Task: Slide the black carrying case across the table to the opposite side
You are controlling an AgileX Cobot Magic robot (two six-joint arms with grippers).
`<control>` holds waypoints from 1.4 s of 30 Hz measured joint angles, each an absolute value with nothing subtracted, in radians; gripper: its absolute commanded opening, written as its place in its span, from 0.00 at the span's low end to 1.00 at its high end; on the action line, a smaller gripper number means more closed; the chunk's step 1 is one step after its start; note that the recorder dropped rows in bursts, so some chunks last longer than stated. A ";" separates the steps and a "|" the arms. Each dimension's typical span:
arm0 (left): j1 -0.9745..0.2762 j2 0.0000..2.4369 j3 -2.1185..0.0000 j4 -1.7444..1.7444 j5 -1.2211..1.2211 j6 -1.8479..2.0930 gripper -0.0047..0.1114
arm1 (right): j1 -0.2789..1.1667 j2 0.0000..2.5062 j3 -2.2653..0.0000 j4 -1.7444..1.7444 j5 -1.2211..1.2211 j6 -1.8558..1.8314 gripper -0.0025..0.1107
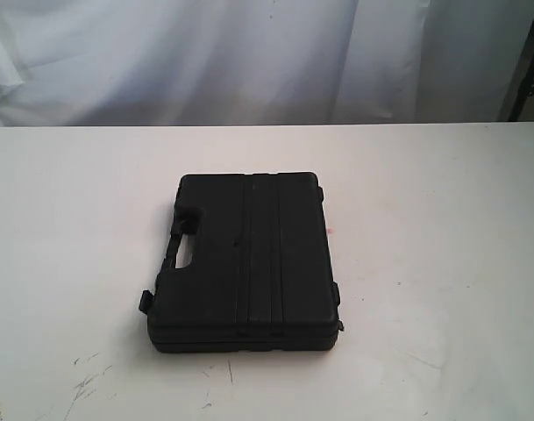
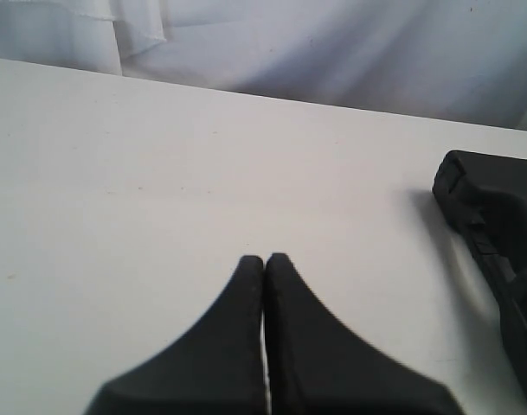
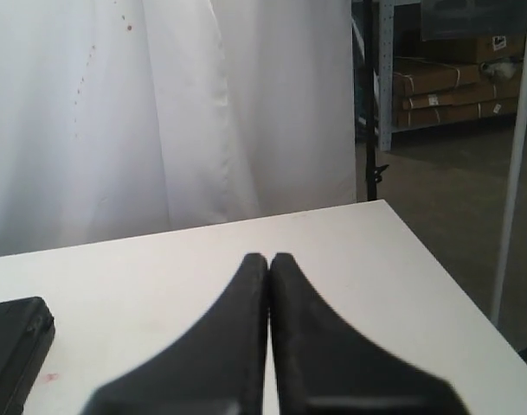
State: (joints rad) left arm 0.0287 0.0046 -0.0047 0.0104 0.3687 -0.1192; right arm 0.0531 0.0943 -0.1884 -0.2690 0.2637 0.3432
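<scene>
The left claw [image 2: 265, 259] is pinched fully together, its two black fingers [image 2: 228, 346] pressed side to side with nothing between them. It hangs above the bare white table [image 2: 159, 173]. Ahead of its tips and well off to one side, clear of the claw, lies one end of the black case [image 2: 497, 233]. Beyond the table's far edge hangs a white curtain [image 2: 332, 43].

The right claw [image 3: 269, 258] is likewise closed tight and empty, over the table [image 3: 332, 242]. A corner of the case [image 3: 16, 346] lies off to one side, apart from the claw, with a tiny red dot [image 3: 48, 377] on the tabletop just beside it. Past the table stands the curtain [image 3: 116, 112], and beside that, metal shelving with cardboard boxes [image 3: 445, 78].

From the exterior camera neither claw shows. The case [image 1: 249, 263] lies flat near the middle of the table [image 1: 442, 219], ribbed lid up, handle cutout [image 1: 183, 254] on the view's left side. Dark scuffs [image 1: 87, 381] mark the near tabletop.
</scene>
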 measured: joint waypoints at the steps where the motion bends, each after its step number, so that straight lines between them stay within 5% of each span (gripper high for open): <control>1: 0.029 0.005 -0.005 0.010 0.369 -0.119 0.04 | 0.053 0.082 -0.168 -0.265 0.257 0.338 0.02; 13: 0.029 0.005 -0.005 0.010 0.369 -0.119 0.04 | 0.053 0.005 -0.072 0.097 0.169 -0.031 0.02; 27: 0.029 0.005 -0.005 0.010 0.369 -0.119 0.04 | 0.020 0.005 -0.003 -0.064 0.211 0.199 0.02; 42: 0.029 0.005 -0.005 0.010 0.369 -0.119 0.04 | 0.020 0.005 -0.003 0.075 0.323 -0.040 0.02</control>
